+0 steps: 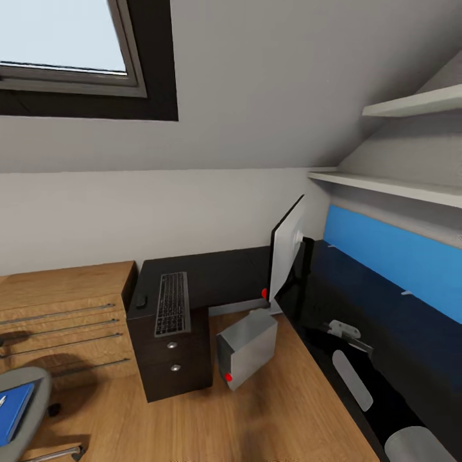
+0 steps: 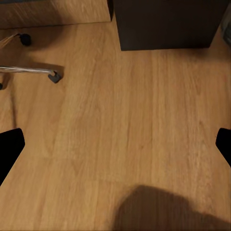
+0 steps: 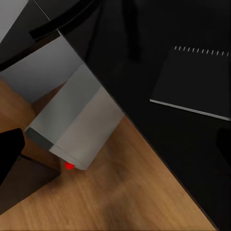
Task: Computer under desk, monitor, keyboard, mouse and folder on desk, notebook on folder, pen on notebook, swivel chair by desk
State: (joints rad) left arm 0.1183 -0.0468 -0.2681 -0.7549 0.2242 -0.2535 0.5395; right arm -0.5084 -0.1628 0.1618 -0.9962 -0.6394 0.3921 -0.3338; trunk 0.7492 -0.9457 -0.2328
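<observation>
The black L-shaped desk (image 1: pixel 224 273) carries the keyboard (image 1: pixel 172 303) over its drawers, with the small black mouse (image 1: pixel 141 300) just left of it. The monitor (image 1: pixel 287 256) stands edge-on at the desk's corner. On the floor, the grey computer (image 1: pixel 247 350) (image 3: pixel 77 125) leans tilted in the inner corner, partly under the desk's edge. At the bottom left, the blue folder (image 1: pixel 13 410) lies on the swivel chair (image 1: pixel 35 385). A dark notebook (image 3: pixel 192 82) rests on the desk below my open right gripper (image 3: pixel 115 149). My left gripper (image 2: pixel 115 149) hangs open over bare floor.
A wooden cabinet (image 1: pixel 61 314) with bar handles stands left of the desk. White shelves (image 1: pixel 398 186) and a blue panel (image 1: pixel 398 256) line the right wall. The chair's chrome leg and caster (image 2: pixel 53 74) lie near the drawer unit (image 2: pixel 166 24). Wooden floor (image 1: pixel 276 410) spreads between them.
</observation>
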